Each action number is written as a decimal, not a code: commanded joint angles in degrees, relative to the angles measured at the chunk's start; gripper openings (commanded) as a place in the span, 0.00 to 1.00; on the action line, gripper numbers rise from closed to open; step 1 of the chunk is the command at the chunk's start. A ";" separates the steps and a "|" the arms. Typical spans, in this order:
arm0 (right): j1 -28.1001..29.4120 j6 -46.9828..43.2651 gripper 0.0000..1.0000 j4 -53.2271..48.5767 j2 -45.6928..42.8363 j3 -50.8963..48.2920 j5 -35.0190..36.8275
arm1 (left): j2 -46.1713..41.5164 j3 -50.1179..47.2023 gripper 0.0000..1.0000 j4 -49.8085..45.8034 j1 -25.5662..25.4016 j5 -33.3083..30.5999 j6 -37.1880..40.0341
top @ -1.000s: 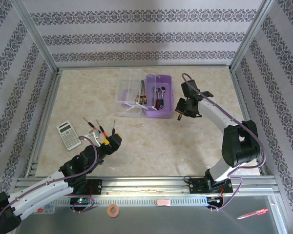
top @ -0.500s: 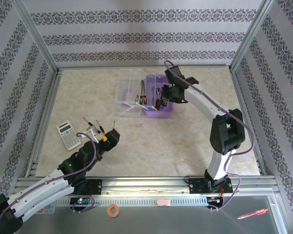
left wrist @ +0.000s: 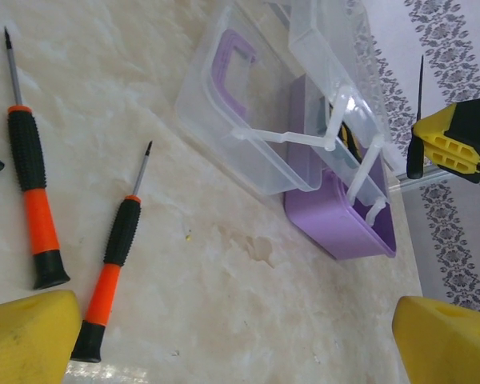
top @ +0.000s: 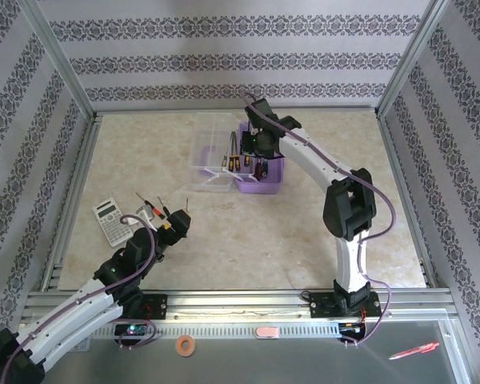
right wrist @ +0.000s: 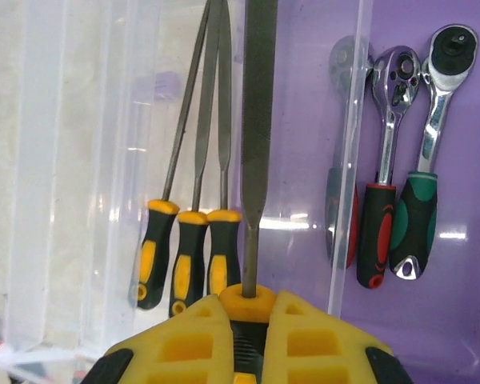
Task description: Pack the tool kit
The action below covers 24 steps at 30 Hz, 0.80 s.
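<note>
— Status?
— The right gripper (right wrist: 248, 310) is clamped on a file (right wrist: 258, 120) by its handle, over the case (right wrist: 304, 112) far centre. The left gripper (top: 174, 222) is spread wide beside two screwdrivers (left wrist: 116, 256), near left.
— Handling?
— Light, stiff, likely slick shafts; take the rubber handles.

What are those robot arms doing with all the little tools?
They are packing a tool kit. The right gripper is shut on a long file, holding it over the purple case, where wrenches already lie. The left gripper hangs open near two orange screwdrivers lying on the table.
</note>
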 commanded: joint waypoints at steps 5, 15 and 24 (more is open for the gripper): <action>-0.12 -2.62 0.09 -4.46 5.27 6.23 -0.71 | -0.62 -2.61 1.00 3.19 1.59 2.22 -2.18; -0.38 -2.80 0.18 -5.44 6.84 7.15 -1.28 | -4.19 -2.42 1.00 -0.41 1.72 2.95 -2.27; -1.13 -4.05 0.17 -7.27 8.20 9.27 -0.92 | -6.46 -1.06 1.00 -4.44 1.72 2.60 -1.44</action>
